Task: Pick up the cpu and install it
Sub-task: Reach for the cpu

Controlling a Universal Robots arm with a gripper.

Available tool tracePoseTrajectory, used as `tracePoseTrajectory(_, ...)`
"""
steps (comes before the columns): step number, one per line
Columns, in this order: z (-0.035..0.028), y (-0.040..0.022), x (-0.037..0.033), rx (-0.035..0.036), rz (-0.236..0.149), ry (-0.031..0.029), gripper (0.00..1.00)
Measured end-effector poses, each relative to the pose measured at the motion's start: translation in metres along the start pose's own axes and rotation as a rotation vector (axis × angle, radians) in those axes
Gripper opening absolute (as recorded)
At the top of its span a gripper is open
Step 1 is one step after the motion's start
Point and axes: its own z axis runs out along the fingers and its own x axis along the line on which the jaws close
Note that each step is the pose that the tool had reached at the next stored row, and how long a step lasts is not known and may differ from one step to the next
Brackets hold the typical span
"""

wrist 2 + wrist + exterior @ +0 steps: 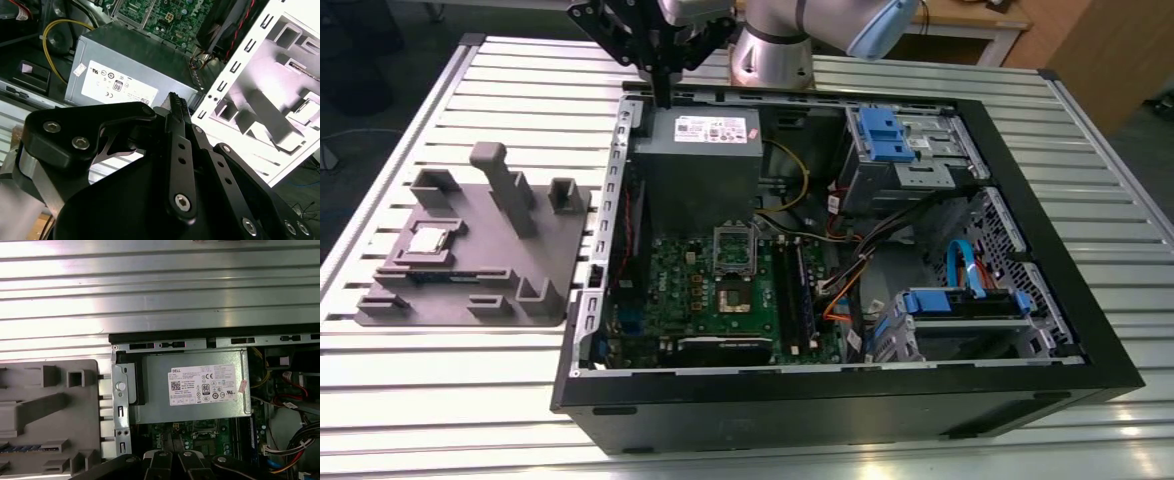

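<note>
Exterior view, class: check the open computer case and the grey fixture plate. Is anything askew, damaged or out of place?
Nothing stands out. The cpu lies flat in its recess on the fixture plate, the computer case rests on the table with its cables inside, and the gripper hangs above the power supply.

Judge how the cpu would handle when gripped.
The cpu looks thin and flat, so probably light, stiff, unlikely to roll. Its shiny metal top may be slippery. Flat on the fixture plate, its edges may be awkward to grip.
</note>
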Motion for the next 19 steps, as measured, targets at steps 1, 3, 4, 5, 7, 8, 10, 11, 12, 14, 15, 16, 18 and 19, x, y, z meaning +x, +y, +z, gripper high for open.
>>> tracePoseTrajectory(1, 0.0000, 0.0000, 0.0002, 0.0000, 0.000, 0.0000, 0.10)
tracePoseTrajectory(3, 0.0000, 0.0000, 0.0006, 0.0000, 0.000, 0.0000, 0.10)
tracePoseTrajectory(4, 0.0000, -0.0001, 0.0008, 0.0000, 0.000, 0.0000, 0.10)
tracePoseTrajectory(5, 0.0000, -0.0001, 0.0010, 0.0000, 0.000, 0.0000, 0.10)
tracePoseTrajectory(7, 0.0000, -0.0001, 0.0014, 0.0001, 0.000, 0.0000, 0.10)
tracePoseTrajectory(8, 0.0000, -0.0001, 0.0016, 0.0000, 0.000, -0.0001, 0.10)
tracePoseTrajectory(10, 0.0000, -0.0002, 0.0020, 0.0000, 0.000, 0.0000, 0.10)
tracePoseTrajectory(11, 0.0000, -0.0002, 0.0023, 0.0000, 0.000, 0.0000, 0.10)
tracePoseTrajectory(12, 0.0000, -0.0002, 0.0025, 0.0000, 0.000, 0.0000, 0.10)
tracePoseTrajectory(14, 0.0000, -0.0002, 0.0029, 0.0000, 0.000, 0.0000, 0.10)
tracePoseTrajectory(15, 0.0000, -0.0002, 0.0031, 0.0000, 0.000, 0.0000, 0.10)
tracePoseTrajectory(16, 0.0000, -0.0003, 0.0034, 0.0001, 0.000, 0.0000, 0.10)
tracePoseTrajectory(18, 0.0000, -0.0003, 0.0038, 0.0000, 0.000, 0.0000, 0.10)
tracePoseTrajectory(19, 0.0000, -0.0003, 0.0040, 0.0000, 0.000, 0.0000, 0.10)
